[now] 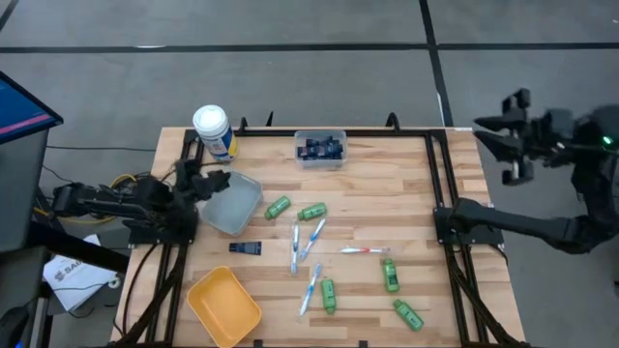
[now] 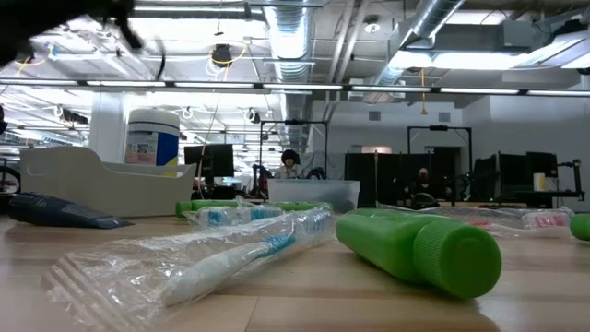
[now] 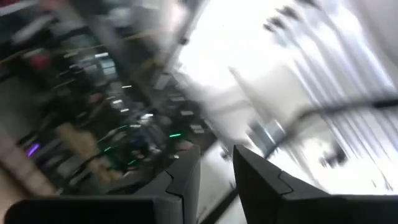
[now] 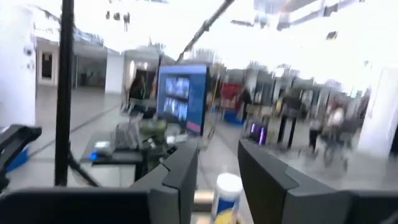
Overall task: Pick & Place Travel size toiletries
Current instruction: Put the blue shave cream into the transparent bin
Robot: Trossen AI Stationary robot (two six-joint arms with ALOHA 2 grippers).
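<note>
The left arm is folded and raised at about 9 o'clock on the tabletop point(image 1: 387, 193) edge, reaching toward the centre. Its left pincer point(image 1: 208, 184) sits just inside the frame there, fingers point(image 3: 186, 186) a narrow gap apart with nothing between them.

The right arm is off the tabletop at about 3 o'clock, its lower link running outward, its forearm raised. The right pincer point(image 1: 491, 135) hangs beyond the 2 o'clock corner, pointing toward 9 o'clock, fingers point(image 4: 183, 171) parted, empty.

Open bench along the right edge; toothbrushes point(image 1: 311, 239) and green bottles point(image 1: 390, 275) clutter the middle, grey bin point(image 1: 229, 201) and canister point(image 1: 214, 131) block the left
</note>
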